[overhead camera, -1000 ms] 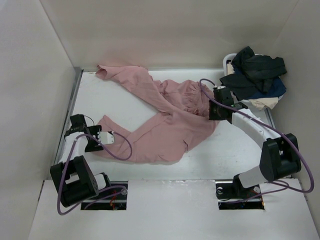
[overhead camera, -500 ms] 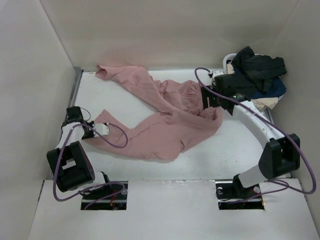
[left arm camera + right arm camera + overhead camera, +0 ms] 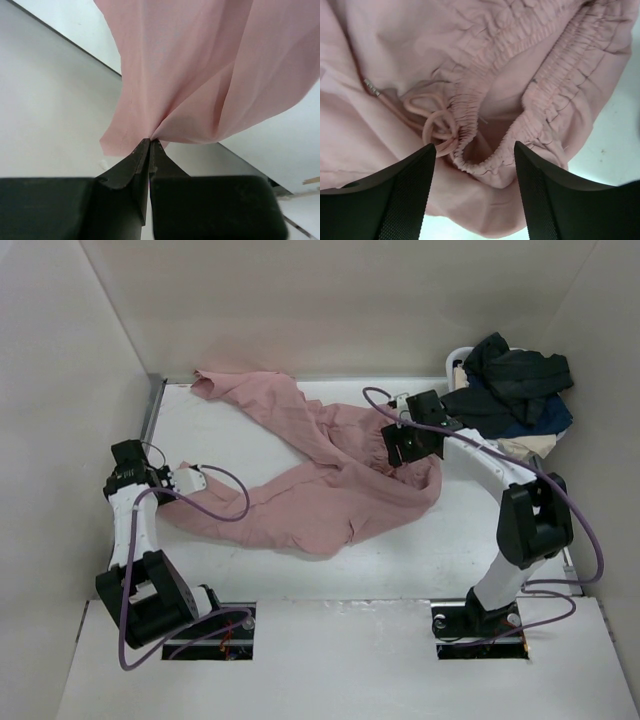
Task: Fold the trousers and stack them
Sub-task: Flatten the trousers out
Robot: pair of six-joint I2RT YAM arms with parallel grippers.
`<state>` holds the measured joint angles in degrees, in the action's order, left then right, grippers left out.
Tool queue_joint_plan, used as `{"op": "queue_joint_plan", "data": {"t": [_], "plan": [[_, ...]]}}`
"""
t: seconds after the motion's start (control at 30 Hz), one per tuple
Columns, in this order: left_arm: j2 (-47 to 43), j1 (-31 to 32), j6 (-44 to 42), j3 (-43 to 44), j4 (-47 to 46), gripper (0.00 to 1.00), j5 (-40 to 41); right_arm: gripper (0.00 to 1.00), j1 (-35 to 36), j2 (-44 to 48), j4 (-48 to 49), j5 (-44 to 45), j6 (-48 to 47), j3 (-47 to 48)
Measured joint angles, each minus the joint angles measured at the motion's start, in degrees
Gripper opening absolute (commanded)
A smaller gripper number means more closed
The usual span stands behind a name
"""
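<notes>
The dusty-pink trousers (image 3: 320,490) lie spread across the white table, one leg running to the back left corner, the other toward the left arm. My left gripper (image 3: 182,483) is shut on the end of that near leg (image 3: 150,135), and the cloth hangs from its tips. My right gripper (image 3: 400,452) hovers open over the gathered elastic waist (image 3: 485,150), a finger on either side of the waistband fold. A pink drawstring (image 3: 432,125) lies looped beside the waistband. Nothing is held between the right fingers.
A heap of black and navy garments (image 3: 510,385) with a cream cloth (image 3: 525,448) sits at the back right corner. White walls close in the table on the left, back and right. A metal rail (image 3: 150,420) runs along the left table edge.
The left gripper closed on the leg end and pulled it left and up. The right gripper opened and moved left over the waistband, which stayed about where it was.
</notes>
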<state>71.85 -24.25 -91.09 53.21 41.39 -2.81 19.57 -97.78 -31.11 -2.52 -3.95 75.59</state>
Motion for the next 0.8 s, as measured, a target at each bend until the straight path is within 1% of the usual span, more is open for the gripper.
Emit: {"op": "queue_joint_plan", "data": {"t": [0.1, 0.13, 0.23, 0.3, 0.33, 0.37, 0.47, 0.5, 0.53, 0.67, 0.73, 0.8], "plan": [[0.2, -0.2, 1.2, 0.0, 0.2, 0.0, 0.0, 0.72, 0.3, 0.0, -1.1, -1.2, 0.1, 0.0], [0.4, -0.4, 1.7, 0.2, 0.4, 0.0, 0.0, 0.72, 0.5, 0.0, -1.8, -1.4, 0.1, -0.1], [1.3, -0.9, 3.0, 0.7, 0.9, 0.0, 0.0, 0.67, 1.6, -0.4, -3.0, -1.7, -0.1, -0.4], [1.4, -1.0, 3.5, 0.7, 1.0, 0.0, 0.0, 0.61, 2.1, -1.7, -3.5, -1.7, -0.4, -0.4], [1.4, -1.2, 3.7, 0.7, 1.1, 0.0, 0.0, 0.56, 2.3, -2.5, -3.8, -1.7, -0.4, -0.2], [1.4, -1.2, 4.0, 0.8, 1.3, 0.0, 0.0, 0.46, 2.5, -3.7, -4.2, -1.8, -0.4, 0.1], [1.8, -1.4, 5.0, 2.0, 2.1, 0.0, 0.0, 0.14, 2.7, -6.5, -5.4, -1.7, -0.8, 0.4], [2.2, -1.8, 5.6, 2.8, 2.4, 0.0, 0.0, 0.06, 2.7, -6.9, -6.2, -1.6, -0.5, 0.4], [2.6, -2.5, 6.2, 4.0, 2.6, 0.0, -0.1, 0.0, 2.7, -7.0, -6.7, -1.5, -0.4, 0.4], [4.4, -6.4, 9.3, 10.1, 3.5, 0.0, -0.5, 0.0, 2.1, -5.0, -8.0, -1.1, 0.9, 0.3], [5.0, -8.3, 10.8, 14.4, 5.2, 0.0, -0.7, 0.0, 0.7, -0.7, -8.7, -1.2, 1.9, -0.5], [5.2, -9.7, 11.8, 19.3, 8.0, 0.01, -0.9, 0.0, -1.7, 6.2, -9.7, -1.4, 3.1, -1.3]]}}
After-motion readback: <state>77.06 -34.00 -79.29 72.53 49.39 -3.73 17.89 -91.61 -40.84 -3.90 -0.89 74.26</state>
